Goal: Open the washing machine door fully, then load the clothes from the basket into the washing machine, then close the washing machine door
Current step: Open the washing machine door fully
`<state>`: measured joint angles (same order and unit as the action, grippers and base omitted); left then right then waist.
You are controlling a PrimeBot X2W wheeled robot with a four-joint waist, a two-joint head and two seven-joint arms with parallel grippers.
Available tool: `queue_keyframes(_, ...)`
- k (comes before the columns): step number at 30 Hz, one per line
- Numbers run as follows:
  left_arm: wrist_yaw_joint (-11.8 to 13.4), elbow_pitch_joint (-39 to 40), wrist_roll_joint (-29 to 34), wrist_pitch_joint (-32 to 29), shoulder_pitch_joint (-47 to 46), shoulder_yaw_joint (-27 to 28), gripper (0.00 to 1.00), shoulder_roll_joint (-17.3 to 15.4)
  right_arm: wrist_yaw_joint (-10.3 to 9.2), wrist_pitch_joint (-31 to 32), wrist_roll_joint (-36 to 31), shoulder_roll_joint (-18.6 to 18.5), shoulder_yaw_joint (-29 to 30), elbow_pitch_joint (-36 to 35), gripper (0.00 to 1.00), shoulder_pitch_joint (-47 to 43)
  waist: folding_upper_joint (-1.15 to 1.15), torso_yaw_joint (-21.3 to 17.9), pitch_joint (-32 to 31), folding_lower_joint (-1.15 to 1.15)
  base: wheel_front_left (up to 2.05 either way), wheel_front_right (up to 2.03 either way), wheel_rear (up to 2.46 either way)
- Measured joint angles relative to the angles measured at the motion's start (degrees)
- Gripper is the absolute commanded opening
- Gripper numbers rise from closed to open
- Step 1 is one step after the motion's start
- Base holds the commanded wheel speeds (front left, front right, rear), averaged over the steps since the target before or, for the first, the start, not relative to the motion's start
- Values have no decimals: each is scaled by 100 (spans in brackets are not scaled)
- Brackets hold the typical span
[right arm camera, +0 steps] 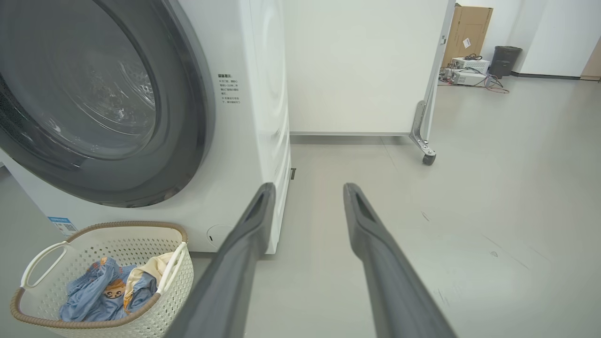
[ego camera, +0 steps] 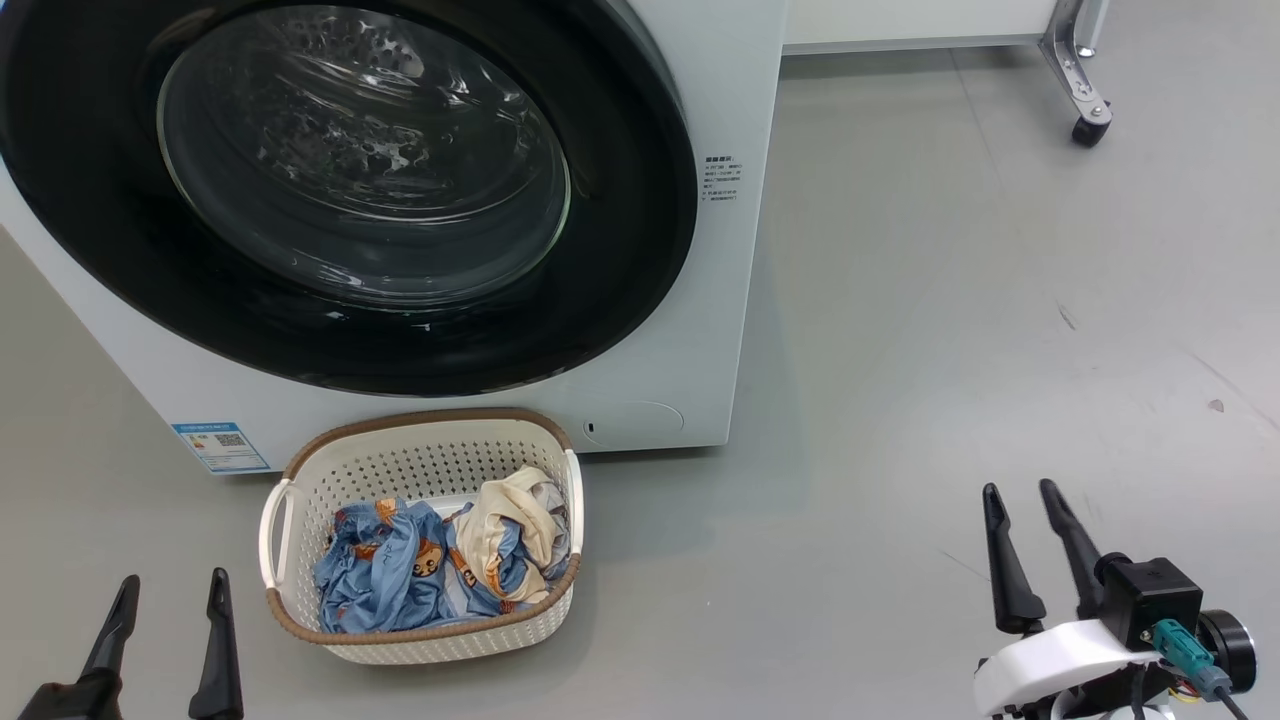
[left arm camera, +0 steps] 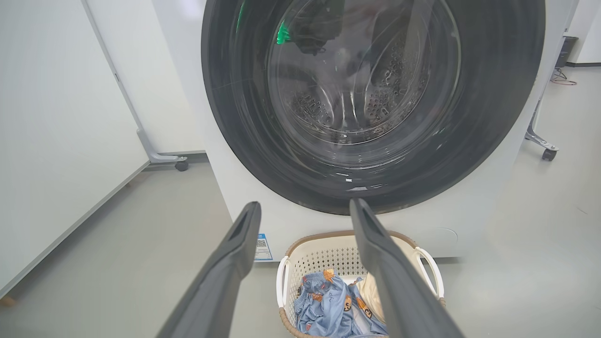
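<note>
Clothes in basket before washing machine: seemingly soft, light; pinch a bunched fold. Left gripper, right gripper: wide apart, empty.

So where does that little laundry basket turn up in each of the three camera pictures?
Head view: the basket sits lower left of centre, on the floor before the washing machine.
Left wrist view: the basket is at the bottom edge, a little right of centre.
Right wrist view: the basket is in the bottom left corner.
Shared landmark: the blue sticker low on the machine, beside the basket.
</note>
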<state>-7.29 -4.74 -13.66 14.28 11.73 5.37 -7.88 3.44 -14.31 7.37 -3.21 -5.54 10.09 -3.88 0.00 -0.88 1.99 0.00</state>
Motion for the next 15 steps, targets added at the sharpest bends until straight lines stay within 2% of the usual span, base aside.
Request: queue_keyframes(15, 0, 0, 0, -1, 2, 5, 100, 3, 118, 0, 18, 65, 15, -123, 0, 7, 0, -29, -20, 0, 5, 5, -10)
